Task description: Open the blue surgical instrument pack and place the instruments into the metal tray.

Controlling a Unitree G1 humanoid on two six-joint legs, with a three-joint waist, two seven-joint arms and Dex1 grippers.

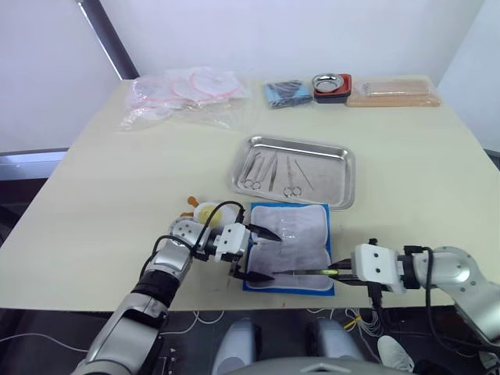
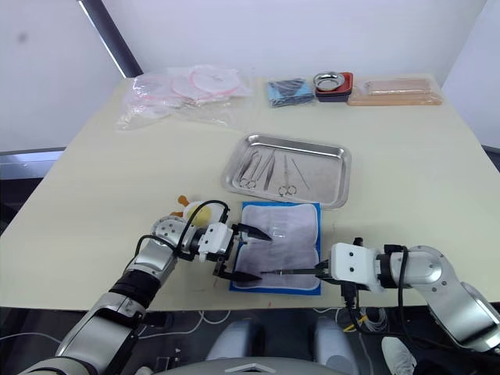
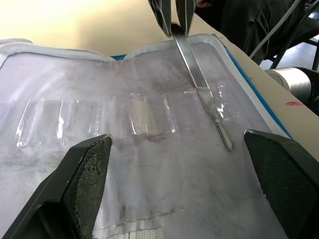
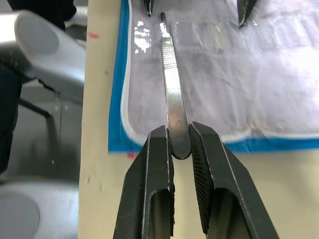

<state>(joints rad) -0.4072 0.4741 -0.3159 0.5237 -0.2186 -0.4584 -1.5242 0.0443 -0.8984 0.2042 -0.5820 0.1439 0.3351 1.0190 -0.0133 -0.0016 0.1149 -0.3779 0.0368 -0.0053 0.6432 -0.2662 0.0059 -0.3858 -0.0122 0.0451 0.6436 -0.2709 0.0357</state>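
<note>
The blue surgical instrument pack (image 1: 291, 244) lies unfolded near the table's front edge, its pale lining (image 3: 149, 164) facing up. My left gripper (image 1: 267, 255) is open at the pack's left edge, its fingers (image 3: 87, 181) spread over the lining. At the pack's near right corner my right gripper (image 4: 179, 142) is shut on the end of a slim straight metal instrument (image 4: 169, 84), which lies flat across the lining's front part (image 1: 301, 273). Behind the pack stands the metal tray (image 1: 344, 156) with several instruments (image 1: 273, 170) inside.
Clear plastic bags (image 1: 187, 90) with pink items lie at the back left. A smaller dark blue bundle (image 1: 285, 92), a round metal bowl in a red holder (image 1: 332, 84) and a tan box (image 1: 394, 92) line the far edge. A yellow toy (image 1: 205, 211) sits by my left wrist.
</note>
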